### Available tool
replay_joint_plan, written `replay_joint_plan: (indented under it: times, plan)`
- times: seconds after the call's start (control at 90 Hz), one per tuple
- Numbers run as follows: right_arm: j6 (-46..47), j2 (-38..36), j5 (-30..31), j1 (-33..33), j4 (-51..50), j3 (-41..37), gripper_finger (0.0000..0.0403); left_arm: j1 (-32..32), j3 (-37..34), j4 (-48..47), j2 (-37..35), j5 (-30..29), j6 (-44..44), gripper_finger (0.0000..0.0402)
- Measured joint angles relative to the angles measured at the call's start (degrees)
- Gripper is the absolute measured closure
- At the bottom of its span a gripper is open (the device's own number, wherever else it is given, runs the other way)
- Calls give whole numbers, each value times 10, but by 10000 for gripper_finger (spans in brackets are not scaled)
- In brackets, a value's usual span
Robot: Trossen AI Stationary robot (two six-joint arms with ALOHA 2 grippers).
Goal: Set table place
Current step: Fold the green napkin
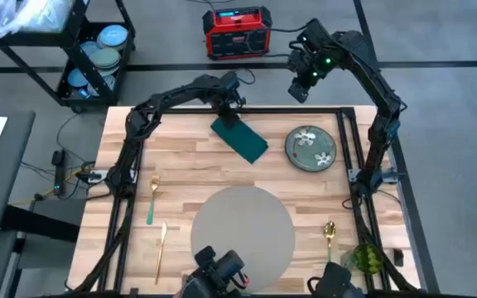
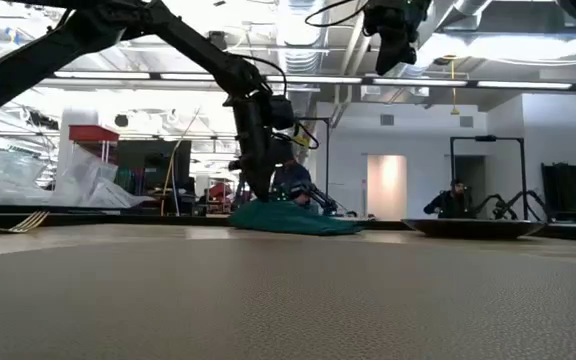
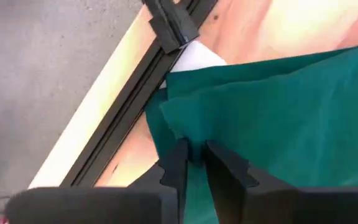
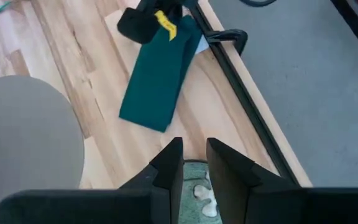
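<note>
The dark green napkin (image 1: 240,139) lies slantwise on the wooden table (image 1: 180,161), left of the flowered plate (image 1: 310,149). My left gripper (image 1: 227,114) is down at the napkin's far end and shut on it. The round grey placemat (image 1: 243,232) lies flat at the near middle of the table. My right gripper (image 1: 303,81) hangs high beyond the table's far edge, above and behind the plate (image 4: 197,186), partly open and holding nothing. My left gripper pinches the napkin's far end (image 3: 194,142) between its two fingers, at a raised fold of the cloth close to the table's far edge. The fingers come from above, pointing down. The rest of the napkin (image 2: 293,218) lies slack on the table.
A fork with a teal handle (image 1: 151,199) and a gold knife (image 1: 161,252) lie left of the placemat, a gold spoon (image 1: 329,232) to its right, a green object (image 1: 367,258) at the near right corner. A black cart of dishes (image 1: 98,54) and a red box (image 1: 237,31) stand beyond the table.
</note>
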Motion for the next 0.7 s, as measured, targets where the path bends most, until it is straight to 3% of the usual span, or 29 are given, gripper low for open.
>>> replay_joint_plan:
  times: [0.389, 0.467, 0.533, 0.611, 0.7]
  plan:
    - [-10, 0, 0, 17, 0, 0, 340, -14, 0, 2, 0, 19, 8, 265]
    - [-8, 0, 0, 16, 0, 0, 340, -13, 0, -1, 0, 74, -17, 258]
    - [-2, -1, 0, 11, 0, 0, 340, -23, -2, -14, 0, 112, -1, 263]
    - [5, -3, 3, 8, 0, 0, 340, -52, -25, -3, 0, 60, 33, 289]
    - [10, -4, 4, 0, 0, 0, 340, -84, -59, 20, 4, 23, 44, 345]
